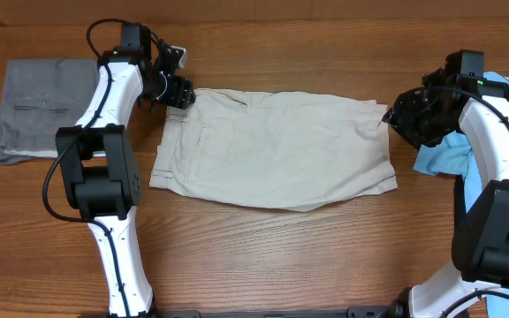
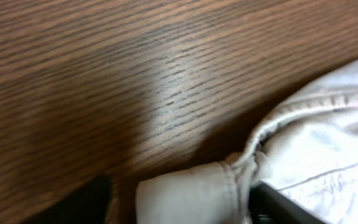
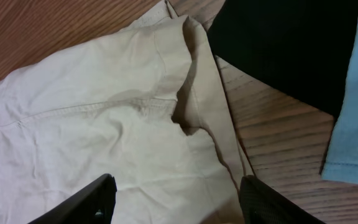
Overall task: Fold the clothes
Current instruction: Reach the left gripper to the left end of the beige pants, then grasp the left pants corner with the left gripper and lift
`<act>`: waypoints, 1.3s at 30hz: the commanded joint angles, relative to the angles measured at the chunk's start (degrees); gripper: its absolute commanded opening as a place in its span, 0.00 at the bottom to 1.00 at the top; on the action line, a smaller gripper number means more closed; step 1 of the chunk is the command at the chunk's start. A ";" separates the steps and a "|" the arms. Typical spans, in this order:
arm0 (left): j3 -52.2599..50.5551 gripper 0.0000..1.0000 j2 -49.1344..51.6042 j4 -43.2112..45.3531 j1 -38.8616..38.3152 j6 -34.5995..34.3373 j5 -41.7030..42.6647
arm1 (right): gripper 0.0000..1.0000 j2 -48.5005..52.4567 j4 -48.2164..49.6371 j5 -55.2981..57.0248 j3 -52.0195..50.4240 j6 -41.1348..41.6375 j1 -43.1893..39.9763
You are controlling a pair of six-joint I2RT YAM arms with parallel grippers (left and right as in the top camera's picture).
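The beige clothes lie flat across the middle of the table as a wide rectangle, waistband end to the left. My left gripper sits at their far left corner. In the left wrist view a rolled waistband corner lies between the two dark fingers, with a strip of bare wood still showing beside the left finger. My right gripper hovers at the far right corner. In its wrist view the fingers stand wide apart over the hem of the cloth, gripping nothing.
Grey folded trousers lie at the far left of the table. A light blue T-shirt lies at the right, just beyond the right gripper, and its edge shows in the right wrist view.
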 commanded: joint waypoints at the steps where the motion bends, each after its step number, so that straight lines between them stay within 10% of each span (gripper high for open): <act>1: 1.42 0.56 0.17 0.44 -0.68 0.46 0.63 | 0.68 0.13 0.31 0.68 -0.07 -0.24 0.44; 5: 2.29 0.28 -0.26 -1.16 -0.76 0.46 0.61 | 0.68 0.13 0.42 0.68 -0.07 -0.24 0.44; 15: 9.86 0.17 -3.91 -12.90 -2.16 -2.25 0.61 | 0.69 0.13 0.35 0.68 -0.07 -0.24 0.44; 25: 8.48 0.25 -5.11 -22.14 -10.69 -3.19 -6.64 | 0.69 0.13 0.52 0.68 -0.07 -0.24 0.46; 33: 4.76 0.55 -5.11 -19.56 -14.21 -3.21 -18.93 | 0.70 0.13 0.28 0.66 -0.07 -0.24 0.50; 39: -2.03 0.57 -5.11 -13.14 -13.11 -3.13 -19.08 | 0.70 0.13 0.31 0.70 -0.07 -0.26 0.48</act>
